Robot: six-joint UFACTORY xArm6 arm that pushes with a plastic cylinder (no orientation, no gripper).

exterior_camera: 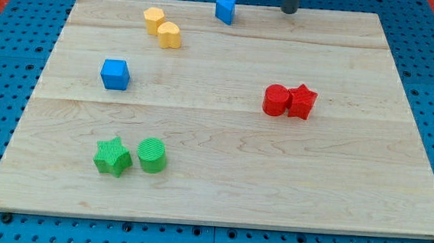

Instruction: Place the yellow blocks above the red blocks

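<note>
Two yellow blocks lie touching at the view's upper left: one [154, 17] and a second [169, 35] just below and right of it. Two red blocks touch at the right of centre: a red cylinder [276, 99] and a red star [302, 101]. My tip [290, 11] is at the board's top edge, right of centre, well above the red blocks and far right of the yellow blocks. It touches no block.
A blue block [225, 10] sits at the top edge, left of my tip. A blue cube [114, 74] lies at the left. A green star [112, 157] and a green cylinder [152, 154] lie at the lower left. The wooden board [219, 198] rests on a blue pegboard.
</note>
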